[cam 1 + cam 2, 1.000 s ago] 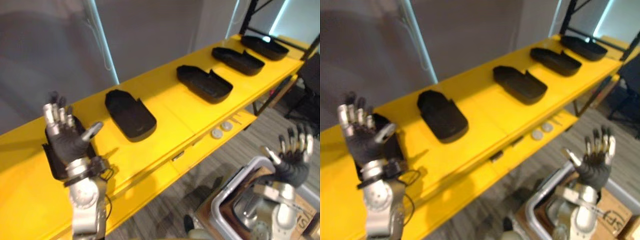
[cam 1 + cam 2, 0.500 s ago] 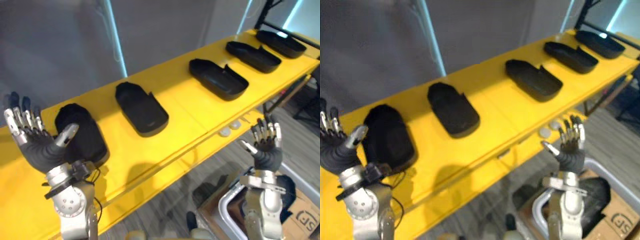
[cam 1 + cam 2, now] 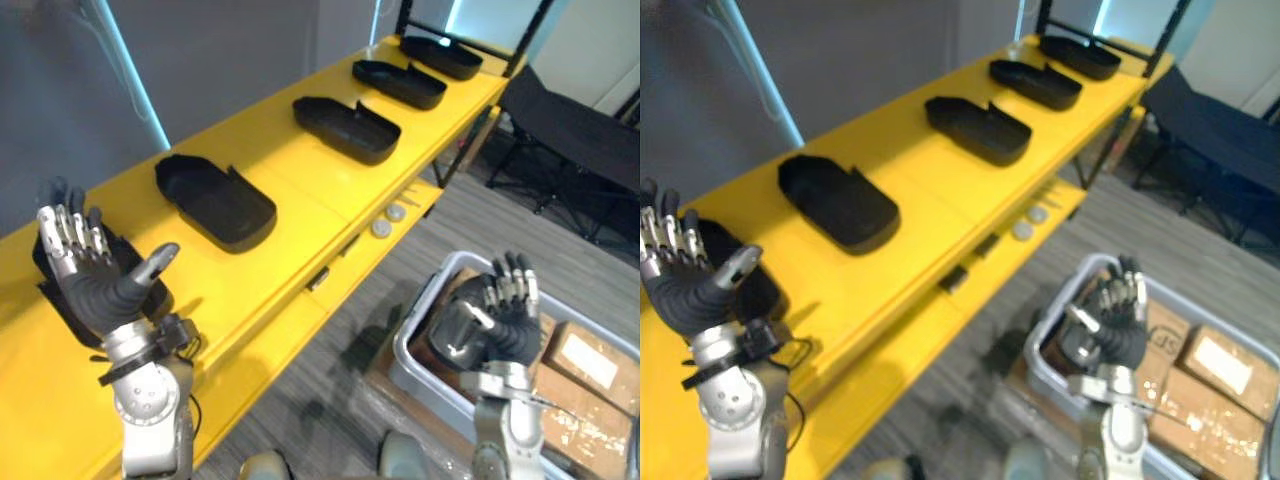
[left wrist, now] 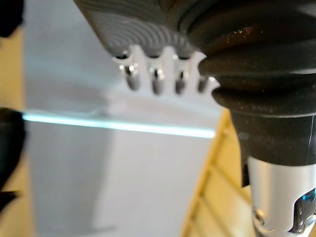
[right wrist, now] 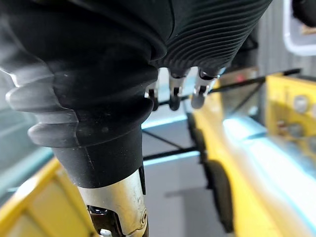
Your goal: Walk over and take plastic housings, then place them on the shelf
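Several black plastic housings lie in a row on the yellow shelf top [image 3: 300, 190]: one [image 3: 215, 200] near the left, one [image 3: 345, 128] at the middle, two more [image 3: 398, 83] [image 3: 442, 56] at the far end. Another housing [image 3: 758, 295] sits at the shelf's left end, partly hidden behind my left hand [image 3: 95, 285]. That hand is raised above the shelf, open, fingers spread, holding nothing. My right hand [image 3: 505, 325] is open and upright above a grey bin [image 3: 415, 320], just in front of a dark housing [image 3: 448, 322] lying inside it.
Cardboard boxes [image 3: 590, 370] stand in the bin on the grey floor. Two small white discs [image 3: 390, 220] lie on the lower yellow shelf. A black chair [image 3: 570, 120] stands past the shelf's far end, by its black upright posts [image 3: 470, 110].
The camera has swung right and the whole picture shifted. My right hand has shifted but is still over the bin. The left hand stays raised and open.
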Tool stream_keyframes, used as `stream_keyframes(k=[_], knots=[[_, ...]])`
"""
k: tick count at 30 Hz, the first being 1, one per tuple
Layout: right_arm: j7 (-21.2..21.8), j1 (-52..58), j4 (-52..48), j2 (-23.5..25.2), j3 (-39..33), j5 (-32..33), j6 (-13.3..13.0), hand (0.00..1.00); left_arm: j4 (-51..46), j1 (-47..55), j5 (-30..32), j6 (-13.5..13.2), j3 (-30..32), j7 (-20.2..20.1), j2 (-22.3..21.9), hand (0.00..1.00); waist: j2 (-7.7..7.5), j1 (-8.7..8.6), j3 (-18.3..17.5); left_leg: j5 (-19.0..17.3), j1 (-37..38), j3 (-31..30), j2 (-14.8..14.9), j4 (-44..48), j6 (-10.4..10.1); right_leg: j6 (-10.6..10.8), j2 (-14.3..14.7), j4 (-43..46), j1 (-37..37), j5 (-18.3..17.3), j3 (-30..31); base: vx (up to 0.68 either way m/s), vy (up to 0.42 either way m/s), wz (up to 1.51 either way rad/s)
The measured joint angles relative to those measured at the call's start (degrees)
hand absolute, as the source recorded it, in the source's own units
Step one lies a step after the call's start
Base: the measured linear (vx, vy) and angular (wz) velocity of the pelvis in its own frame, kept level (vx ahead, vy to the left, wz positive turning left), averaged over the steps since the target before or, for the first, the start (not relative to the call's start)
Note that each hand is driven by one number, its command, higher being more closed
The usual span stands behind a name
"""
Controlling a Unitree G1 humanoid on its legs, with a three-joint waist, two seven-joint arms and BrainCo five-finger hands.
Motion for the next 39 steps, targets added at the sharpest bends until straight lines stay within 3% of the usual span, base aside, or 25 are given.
stream_keyframes(k=[1,2,3,4,6,9,11,13,16,19,21,24,26,29,32,39], knots=[[-0.32,0.00,0.79,0.85,0.09,-0.17,0.39,0.00,1.76,0.14,-1.53,0.65,1.58,-0.93,0.50,0.00,-1.25,0.82,-0.73,0.67,-2.06,-0.03,0.74,1.68,-1.15,1.24,-0.37,-6.69,4.34,2.76,-0.29,-0.02,-0.382,-0.09],[-0.42,-0.23,1.08,0.82,0.11,-0.17,0.46,0.00,2.04,0.26,-1.57,0.89,2.13,-1.22,0.42,0.00,-1.73,1.11,-0.97,0.96,-2.52,-0.11,1.05,2.10,-1.69,2.87,-0.13,-8.42,5.23,1.21,-0.46,-0.05,-0.465,-0.20],[-0.46,-0.86,1.72,0.43,0.10,-0.15,0.62,0.00,2.07,0.83,-2.17,1.04,2.34,-1.30,0.06,0.00,-1.05,1.32,-0.90,1.64,-3.06,-0.17,1.97,2.34,-2.82,5.14,0.92,-9.81,5.42,-0.31,-0.83,-0.07,-0.354,-0.30],[-0.50,-1.25,2.98,-0.41,0.00,0.03,1.07,0.00,2.05,2.01,-3.20,1.10,1.86,-1.79,-1.21,0.00,0.88,1.31,-1.12,3.07,-2.48,-0.21,4.23,0.63,-5.09,7.47,2.99,-11.90,6.24,-1.64,-2.88,-0.06,-0.343,-0.30],[-0.45,-1.00,3.73,-1.56,0.10,0.15,1.63,0.00,2.04,3.01,-3.25,1.14,1.69,-1.97,-3.14,0.00,2.28,1.05,-1.86,4.82,-1.03,-0.09,5.79,-2.46,-6.82,8.79,4.90,-14.78,7.48,-2.33,-4.21,-0.02,-0.300,-0.24],[0.01,-1.13,4.04,-3.80,-0.40,1.69,3.09,0.00,1.97,6.46,-3.22,1.18,-0.16,-2.06,-6.34,0.00,4.45,-0.20,-2.51,8.35,1.73,-0.21,7.47,-6.94,-5.98,8.89,7.46,-17.06,8.00,-2.43,-4.89,-0.01,-0.240,-0.34],[0.01,-0.95,3.97,-5.34,-1.07,1.31,3.98,0.00,1.96,8.70,-3.10,1.16,-2.26,-2.70,-7.95,0.00,5.48,-1.04,-2.51,8.90,3.40,-0.23,7.46,-7.74,-5.17,8.84,7.61,-17.35,8.03,-2.44,-4.72,-0.03,-0.115,-0.43],[-0.54,-0.22,3.99,-5.29,-2.54,1.39,4.27,0.00,1.97,9.08,-3.16,0.90,-3.54,-4.29,-8.06,0.00,5.63,-1.25,-2.42,8.86,3.69,-0.24,6.97,-7.70,-5.15,8.75,7.17,-17.64,7.83,-2.46,-4.67,-0.06,-0.011,-0.27],[-5.06,0.86,3.99,-4.97,-4.62,0.75,4.26,0.00,1.96,9.14,-3.63,-0.34,-5.36,-9.97,-7.87,0.00,6.41,-2.30,-2.23,6.21,3.65,-0.85,5.44,-7.89,-4.79,8.85,6.06,-18.37,6.93,-1.70,-3.65,-0.10,0.101,-0.20],[-11.07,0.72,3.34,-4.82,-5.46,-3.07,4.51,0.00,3.15,8.88,-5.46,-0.09,-9.62,-15.19,-4.25,0.00,5.47,-2.44,-1.63,6.22,4.53,0.28,2.93,-8.91,-5.97,10.06,3.71,-20.64,6.77,0.70,-1.92,-0.10,0.145,-0.28],[-13.45,-1.32,3.09,-5.18,-6.74,-3.45,7.56,0.00,5.69,8.57,-5.74,0.71,-11.92,-18.38,-1.64,0.00,4.19,-2.44,-0.65,6.22,4.23,1.76,1.70,-8.87,-6.30,10.49,2.54,-22.45,5.68,2.94,-0.22,-0.10,0.113,-0.35],[-14.62,-4.24,5.83,-6.31,-8.09,-3.53,9.84,0.00,9.47,7.42,-5.86,2.69,-14.42,-21.16,-0.02,0.00,3.25,-2.57,0.46,6.18,2.18,2.04,1.56,-7.84,-6.28,10.33,2.40,-23.90,4.23,4.82,-0.18,-0.09,0.043,-0.14],[-16.92,-8.27,12.32,-8.13,-8.10,-4.13,12.13,0.00,15.58,4.03,-5.35,5.57,-17.41,-22.12,1.01,0.00,3.14,-2.69,1.75,6.22,-0.87,0.94,1.58,-6.09,-6.40,10.32,2.48,-24.77,2.79,6.29,-0.32,-0.08,0.011,0.04],[-20.97,-14.98,24.70,-9.59,-8.07,-5.30,13.93,0.00,22.50,1.40,-5.85,7.61,-20.28,-22.04,1.15,0.00,3.66,-2.41,3.67,5.88,-2.95,-0.67,1.59,-4.37,-6.45,10.15,2.51,-24.97,2.14,7.00,-0.65,-0.08,0.029,0.08],[-24.89,-21.29,35.79,-11.86,-8.11,-5.32,14.21,0.00,27.19,0.54,-5.83,9.46,-23.61,-21.95,1.64,0.00,4.23,-2.01,5.19,5.89,-4.97,-3.15,1.45,-3.16,-6.43,10.09,2.58,-24.91,2.24,7.21,-2.58,-0.05,0.017,0.28],[-26.89,-33.50,48.25,-18.22,-7.87,-5.24,14.30,0.00,35.16,-0.25,-5.83,11.16,-26.91,-21.68,3.20,0.00,5.13,1.03,7.88,6.13,-7.23,-6.42,0.99,-1.99,-6.09,9.75,2.66,-24.67,2.45,8.54,-5.64,-0.05,0.019,0.17]])
